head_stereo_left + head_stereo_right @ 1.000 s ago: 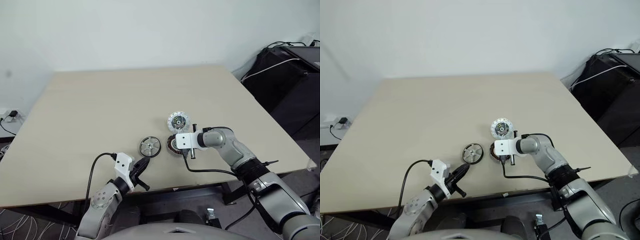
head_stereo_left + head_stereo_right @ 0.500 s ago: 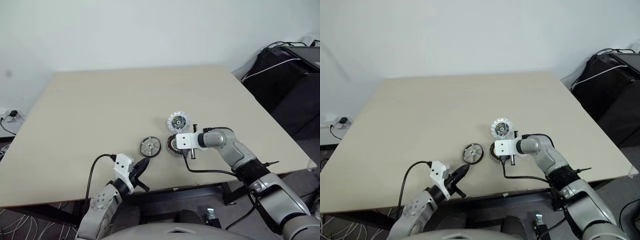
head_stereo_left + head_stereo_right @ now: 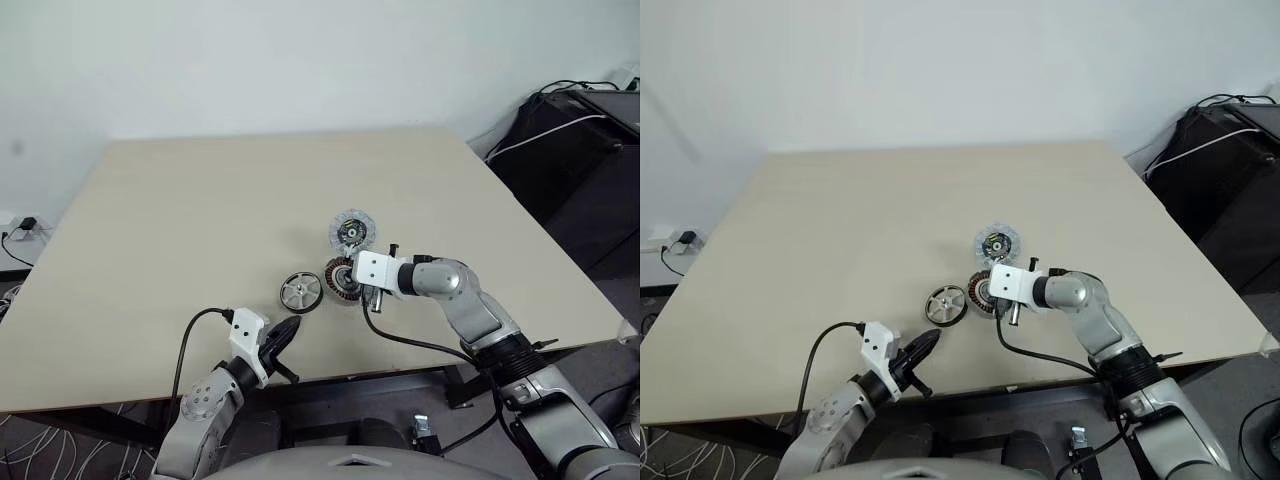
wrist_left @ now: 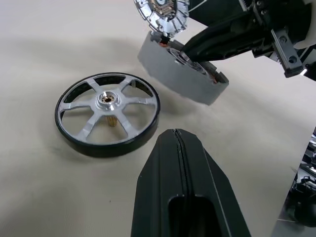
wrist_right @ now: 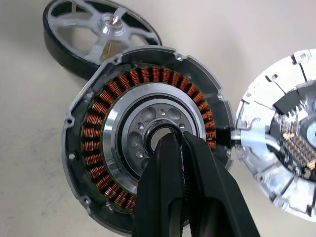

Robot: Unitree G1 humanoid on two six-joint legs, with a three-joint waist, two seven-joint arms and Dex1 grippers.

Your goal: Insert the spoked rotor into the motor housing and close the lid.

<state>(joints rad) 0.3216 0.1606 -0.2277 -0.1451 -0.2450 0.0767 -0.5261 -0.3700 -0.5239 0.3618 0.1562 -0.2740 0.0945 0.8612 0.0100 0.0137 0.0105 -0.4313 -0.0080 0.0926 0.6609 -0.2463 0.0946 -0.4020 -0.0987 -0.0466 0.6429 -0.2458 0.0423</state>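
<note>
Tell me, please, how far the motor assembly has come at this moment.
Nothing is assembled yet. The spoked rotor lies alone on the table, and the lid sits beside the motor housing. In hand: the right hand, shut, has its tips in the housing's centre hole and tilts it. The left hand waits shut. Left: inserting the rotor, closing the lid.
</note>
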